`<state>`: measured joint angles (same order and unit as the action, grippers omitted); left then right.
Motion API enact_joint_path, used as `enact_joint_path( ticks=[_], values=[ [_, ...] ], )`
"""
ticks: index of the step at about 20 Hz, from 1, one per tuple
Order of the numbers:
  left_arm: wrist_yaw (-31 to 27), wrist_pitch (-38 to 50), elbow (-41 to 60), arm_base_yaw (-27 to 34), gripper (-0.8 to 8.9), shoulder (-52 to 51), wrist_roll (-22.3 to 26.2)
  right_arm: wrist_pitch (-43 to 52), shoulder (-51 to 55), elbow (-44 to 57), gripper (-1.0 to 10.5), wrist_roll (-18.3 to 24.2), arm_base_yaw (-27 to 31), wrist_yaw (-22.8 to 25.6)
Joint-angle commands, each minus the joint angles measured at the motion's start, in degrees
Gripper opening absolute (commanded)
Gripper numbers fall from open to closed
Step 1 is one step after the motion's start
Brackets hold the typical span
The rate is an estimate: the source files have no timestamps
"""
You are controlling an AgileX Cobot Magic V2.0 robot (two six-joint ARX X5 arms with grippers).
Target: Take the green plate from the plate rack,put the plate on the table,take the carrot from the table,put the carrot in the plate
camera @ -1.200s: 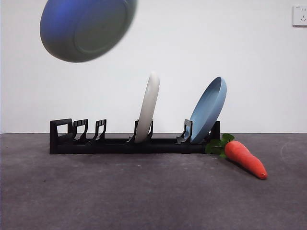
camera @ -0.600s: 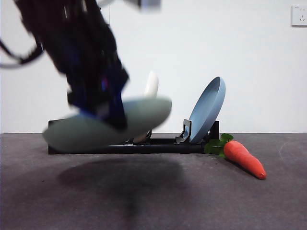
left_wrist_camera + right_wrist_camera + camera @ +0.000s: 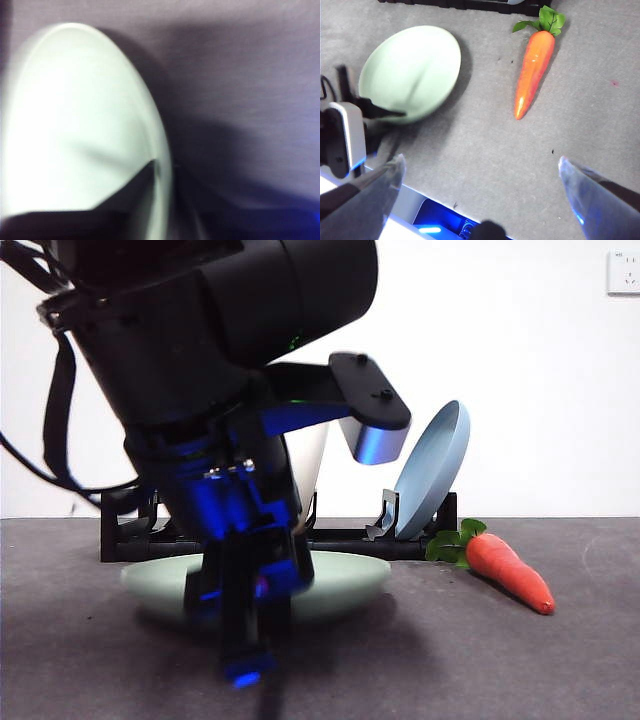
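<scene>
One green plate (image 3: 345, 580) on table (image 3: 500, 660) — left hand (image 3: 245, 635) pinching rim; one carrot (image 3: 534, 70); right hand (image 3: 480, 187) agape, empty.

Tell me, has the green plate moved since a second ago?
Yes. The green plate came down from high above the plate rack to table level in front of it, with the left gripper at its near rim.

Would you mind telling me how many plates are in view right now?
3. The green plate lies on the table, gripped at its rim by the left gripper; the cream-white plate, largely hidden, and the blue plate stand in the plate rack.
</scene>
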<state>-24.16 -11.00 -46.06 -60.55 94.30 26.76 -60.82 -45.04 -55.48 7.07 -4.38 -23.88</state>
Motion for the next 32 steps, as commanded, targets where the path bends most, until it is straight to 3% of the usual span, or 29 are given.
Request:
enact_joint_path(
  ticks=[1,4,6,11,16,26,29,32],
  values=[
    [0.7,-1.1,0.7,-0.2,2.56,1.0,-3.1,0.4,0.0,-0.1,6.6,-0.2,0.1,-0.1],
    [0.6,-1.6,-0.1,-0.2,2.56,0.0,-3.6,0.4,-0.5,-0.1,6.6,-0.2,0.1,-0.1],
    [0.6,-3.6,-2.4,-0.3,2.56,-1.7,-6.7,1.0,-1.4,-0.1,6.6,-0.2,0.1,-0.1],
    [5.2,-12.5,-12.5,-0.6,2.56,-11.5,-17.7,8.8,-7.9,-0.1,6.6,-1.8,0.0,-0.1],
    [11.3,-21.5,-23.8,-0.7,2.56,-22.6,-29.8,21.8,-21.4,-0.1,6.6,-2.7,-2.4,0.4],
    [11.1,-26.6,-28.4,-0.7,2.55,-36.9,-34.8,48.2,-49.2,-0.1,6.5,-4.0,-10.5,15.1],
    [11.1,-28.5,-28.4,-0.7,2.55,-37.8,-36.2,52.2,-53.2,-0.1,5.6,-5.7,-10.8,15.5],
    [11.0,-29.2,-28.4,-0.7,2.55,-37.9,-36.2,53.5,-55.2,-0.1,5.4,-6.6,-10.8,17.0]
  ],
)
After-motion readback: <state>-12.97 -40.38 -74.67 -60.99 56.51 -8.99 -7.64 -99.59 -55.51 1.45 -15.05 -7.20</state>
